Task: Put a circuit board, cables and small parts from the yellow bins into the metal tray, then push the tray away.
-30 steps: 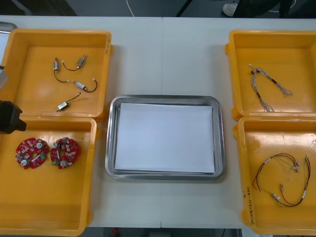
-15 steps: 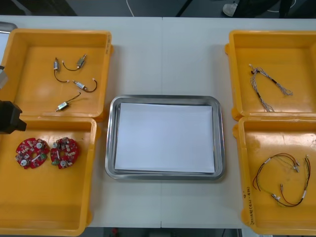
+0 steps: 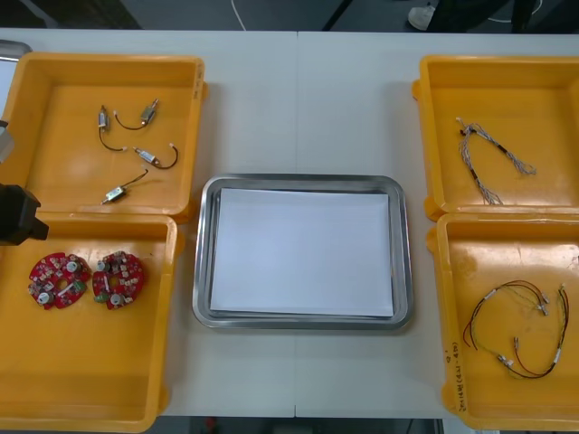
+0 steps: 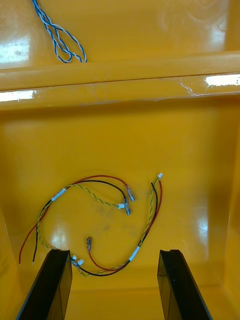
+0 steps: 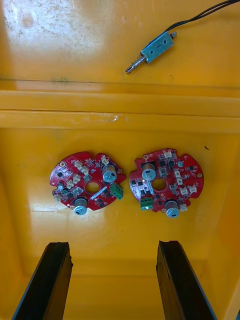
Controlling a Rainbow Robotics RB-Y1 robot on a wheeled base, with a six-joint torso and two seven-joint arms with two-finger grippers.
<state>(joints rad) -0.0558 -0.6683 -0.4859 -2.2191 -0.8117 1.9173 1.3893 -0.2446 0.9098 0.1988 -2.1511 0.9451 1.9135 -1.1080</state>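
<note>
Two round red circuit boards [image 5: 87, 182] [image 5: 166, 181] lie side by side in the near left yellow bin [image 3: 81, 371]; the front view shows them too [image 3: 59, 279] [image 3: 118, 279]. My left gripper [image 5: 114, 280] hovers open just short of them, empty. My right gripper [image 4: 114, 282] is open and empty over the red and yellow cables [image 4: 100, 220] in the near right bin [image 3: 507, 253]. The metal tray [image 3: 303, 181], white inside, sits between the bins with nothing in it.
Several small metal parts [image 3: 136, 145] with black leads lie in the far left bin [image 3: 109, 60]; one [image 5: 152, 51] lies beyond the bin wall. A twisted blue and white cable [image 3: 488, 158] [image 4: 57, 35] lies in the far right bin. My left arm [image 3: 16, 215] shows at the left edge.
</note>
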